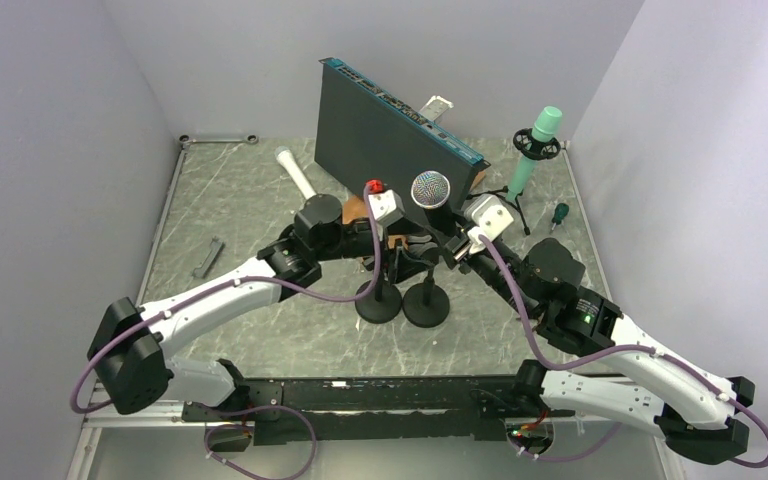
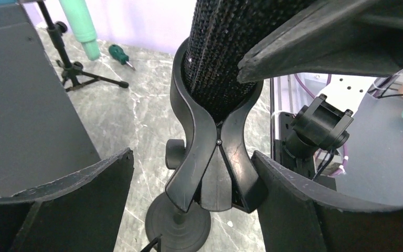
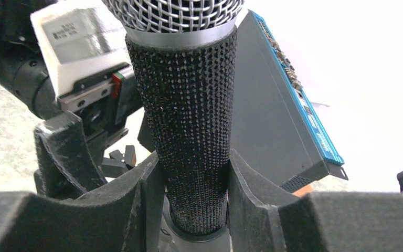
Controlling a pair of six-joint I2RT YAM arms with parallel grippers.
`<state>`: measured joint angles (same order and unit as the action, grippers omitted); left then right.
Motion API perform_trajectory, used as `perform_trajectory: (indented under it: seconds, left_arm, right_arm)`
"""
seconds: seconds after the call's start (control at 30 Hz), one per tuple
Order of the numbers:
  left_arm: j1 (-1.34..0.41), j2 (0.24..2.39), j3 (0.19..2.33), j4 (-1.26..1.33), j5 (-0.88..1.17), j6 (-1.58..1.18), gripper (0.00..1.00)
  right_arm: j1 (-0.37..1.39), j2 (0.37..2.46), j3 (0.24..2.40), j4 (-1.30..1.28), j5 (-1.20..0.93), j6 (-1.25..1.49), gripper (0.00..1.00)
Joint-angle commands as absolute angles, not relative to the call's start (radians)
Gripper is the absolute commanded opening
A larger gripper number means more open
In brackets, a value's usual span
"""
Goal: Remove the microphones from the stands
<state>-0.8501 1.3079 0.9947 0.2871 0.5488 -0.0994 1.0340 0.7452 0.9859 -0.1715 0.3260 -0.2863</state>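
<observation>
While tight on microphone (image 3: 189, 105), right end effector (image 3: 194, 197); left end effector (image 2: 191, 157) wide.

Blk box (image 1: 380, 130), grn mic (image 1: 544, 124), screwdriver (image 1: 560, 213).

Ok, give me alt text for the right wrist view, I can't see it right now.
A microphone, silver mesh head over a black textured body, stands upright between the two fingers of the right end effector, which touch its lower body on both sides. A dark rack unit with a blue edge stands behind it on the right.
</observation>
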Motion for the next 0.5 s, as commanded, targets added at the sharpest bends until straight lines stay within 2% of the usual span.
perform_trajectory:
  seconds: [0.0,0.07,0.13,0.2,0.23,0.27,0.47]
  left_arm:
    - [-0.861,1.356,1.075,0.262,0.579,-0.103,0.82]
    - [-0.867,1.375,1.089,0.254,0.579,-0.103,0.76]
    - [-0.867,1.380,1.092,0.264,0.571,-0.117,0.62]
    - [-0.868,1.381,1.092,0.268,0.560,-0.124,0.39]
    - [-0.868,1.380,1.096,0.261,0.546,-0.132,0.12]
    - [-0.870,1.377,1.097,0.250,0.519,-0.138,0.00]
    - [-0.873,1.369,1.095,0.212,0.506,-0.141,0.00]
  right_arm:
    - [1.042,0.728,1.011,-0.053,0.283,-0.241,0.00]
    - [1.042,0.728,1.014,-0.051,0.282,-0.242,0.00]
    - [1.042,0.734,1.018,-0.055,0.272,-0.242,0.00]
    - [1.043,0.739,1.017,-0.058,0.263,-0.244,0.00]
    - [1.042,0.737,1.012,-0.053,0.262,-0.246,0.00]
    - [1.042,0.735,1.006,-0.043,0.261,-0.249,0.00]
    - [1.042,0.719,0.995,0.036,0.211,-0.252,0.00]
